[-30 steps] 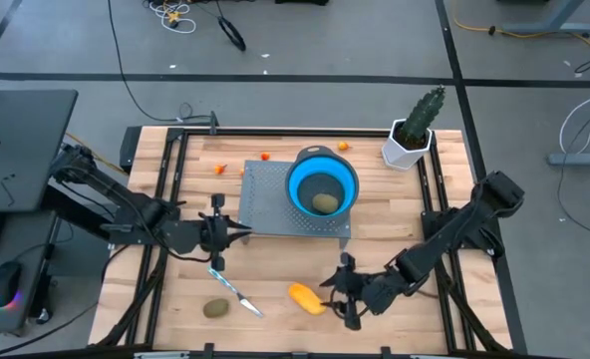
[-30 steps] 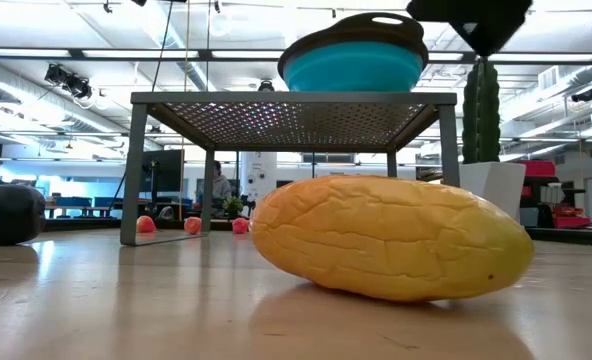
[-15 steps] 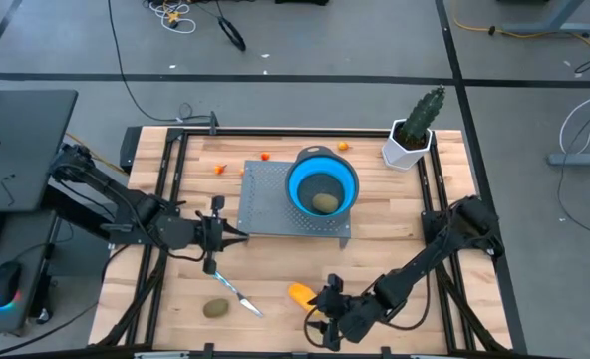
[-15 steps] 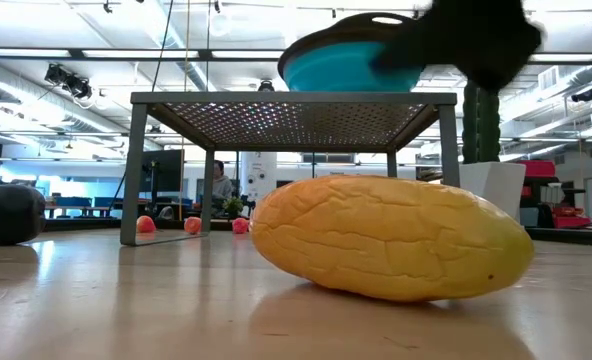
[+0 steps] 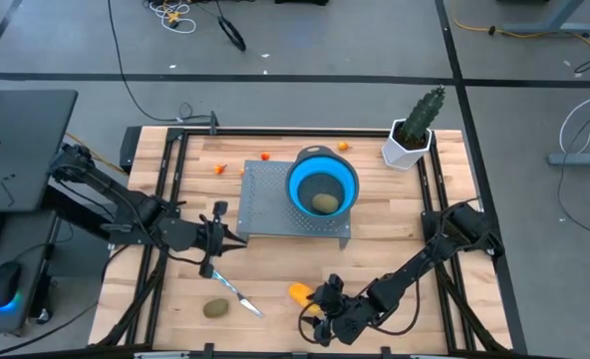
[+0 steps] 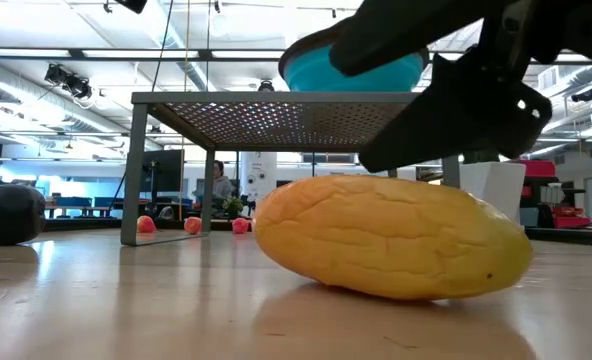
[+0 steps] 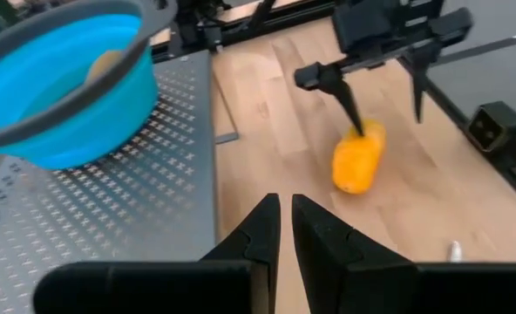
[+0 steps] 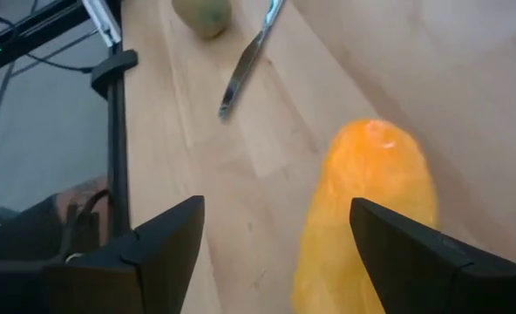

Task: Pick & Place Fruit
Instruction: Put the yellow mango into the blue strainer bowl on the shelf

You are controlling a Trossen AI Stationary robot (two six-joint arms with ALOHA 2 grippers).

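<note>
The blue bowl (image 5: 322, 184) on the metal rack (image 5: 265, 204) is holding one olive fruit (image 5: 324, 202). The right gripper (image 5: 313, 319), jaws apart, is above the yellow-orange fruit (image 5: 301, 293), not yet down around it. The left gripper (image 5: 221, 231) is waiting with jaws together.

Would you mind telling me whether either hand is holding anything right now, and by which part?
Nothing is held. The right hand is open, hovering over the yellow fruit without gripping it. The left hand is shut and empty, beside the grey stand.
</note>
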